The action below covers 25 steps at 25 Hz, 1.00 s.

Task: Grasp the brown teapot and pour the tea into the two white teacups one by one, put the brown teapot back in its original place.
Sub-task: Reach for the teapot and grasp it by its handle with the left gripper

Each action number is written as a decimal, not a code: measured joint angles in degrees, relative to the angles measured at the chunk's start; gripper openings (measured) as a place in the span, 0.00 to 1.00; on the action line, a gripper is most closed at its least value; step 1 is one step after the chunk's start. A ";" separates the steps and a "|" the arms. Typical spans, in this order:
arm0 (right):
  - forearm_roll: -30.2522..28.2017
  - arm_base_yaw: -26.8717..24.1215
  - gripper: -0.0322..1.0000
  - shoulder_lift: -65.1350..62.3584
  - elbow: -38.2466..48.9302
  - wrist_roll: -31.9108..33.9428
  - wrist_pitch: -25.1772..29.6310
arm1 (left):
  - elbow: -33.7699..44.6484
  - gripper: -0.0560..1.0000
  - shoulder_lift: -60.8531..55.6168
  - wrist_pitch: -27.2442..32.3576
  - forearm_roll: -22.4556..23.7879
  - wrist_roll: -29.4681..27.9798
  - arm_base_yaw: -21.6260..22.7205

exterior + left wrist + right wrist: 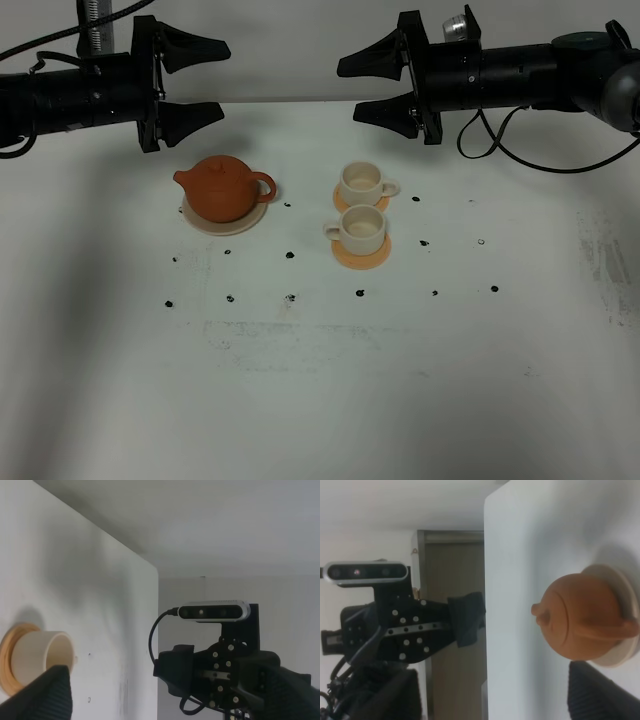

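Observation:
The brown teapot (225, 188) stands upright on its beige saucer (232, 224) at the left of the white table, spout to the left and handle to the right. The two white teacups (361, 183) (361, 230) stand on orange coasters to its right, one behind the other. My left gripper (215, 78) hangs open and empty behind and above the teapot. My right gripper (350, 90) hangs open and empty behind and above the cups. The two grippers face each other. The right wrist view shows the teapot (580, 622), and the left wrist view shows one cup (42, 655).
Small black dots (290, 254) mark the table around the objects. The orange coasters (362, 258) lie under the cups. A table edge and wall show behind the arms. The opposite arm and its camera (215, 611) fill part of each wrist view.

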 joint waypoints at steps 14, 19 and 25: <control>-2.84 0.00 0.57 0.00 -0.71 -4.86 -0.06 | -0.06 0.76 0.01 0.32 1.27 6.80 0.00; -15.70 0.05 0.52 -0.84 -3.63 -4.95 -1.34 | -0.19 0.68 -0.22 -1.02 7.15 9.21 0.00; -35.44 0.05 0.51 -7.77 -6.06 -0.38 -5.28 | -0.19 0.57 -6.39 -8.36 24.28 6.45 -0.04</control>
